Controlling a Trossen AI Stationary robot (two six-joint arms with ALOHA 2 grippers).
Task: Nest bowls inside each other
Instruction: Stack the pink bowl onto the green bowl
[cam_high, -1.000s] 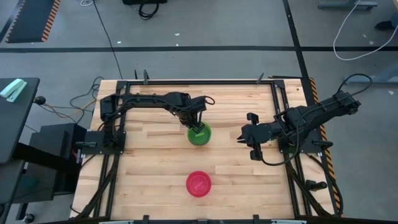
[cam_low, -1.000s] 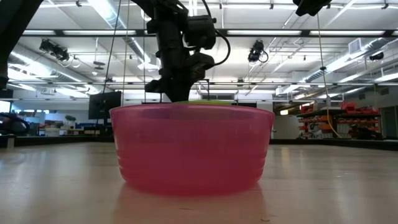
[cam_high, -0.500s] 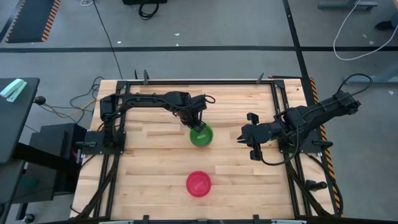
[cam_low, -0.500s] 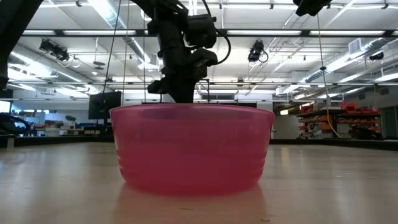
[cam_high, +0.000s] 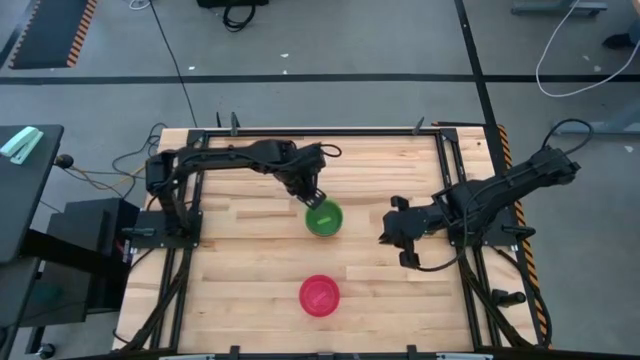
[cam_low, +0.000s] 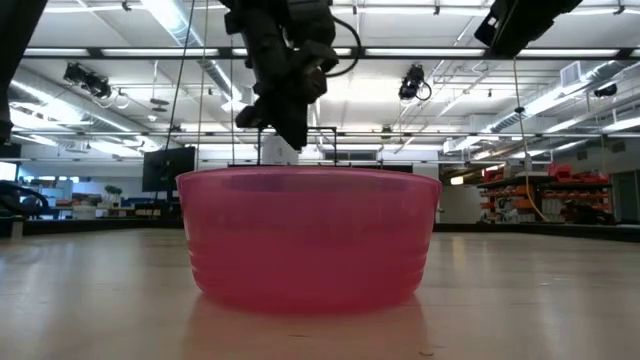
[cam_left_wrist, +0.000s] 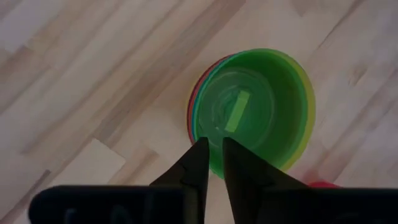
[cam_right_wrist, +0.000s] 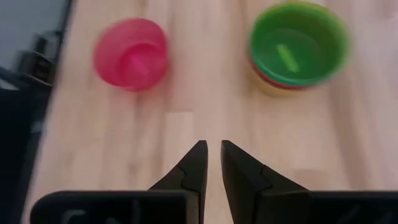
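A stack of nested bowls (cam_high: 322, 218) with the green one on top stands mid-table; red, yellow and teal rims show below the green in the left wrist view (cam_left_wrist: 255, 109) and the right wrist view (cam_right_wrist: 298, 43). The magenta-pink bowl (cam_high: 319, 296) stands alone on its base nearer the near edge, filling the low view (cam_low: 310, 240). My left gripper (cam_high: 313, 197) hangs part open just above the stack's far-left rim (cam_left_wrist: 212, 146), clear of it in the low view (cam_low: 298, 138). My right gripper (cam_high: 386, 238) is part open, to the right of the stack (cam_right_wrist: 211, 149).
Bare wooden tabletop (cam_high: 250, 270) lies around both bowls. A black metal frame (cam_high: 450, 170) runs along the table's edges. The right arm (cam_low: 520, 20) shows at the top of the low view.
My left gripper opened at the green bowl, whose rim sank out of sight behind the pink bowl in the low view. The gripper then rose. My right gripper shifted slightly toward the near edge and the stack.
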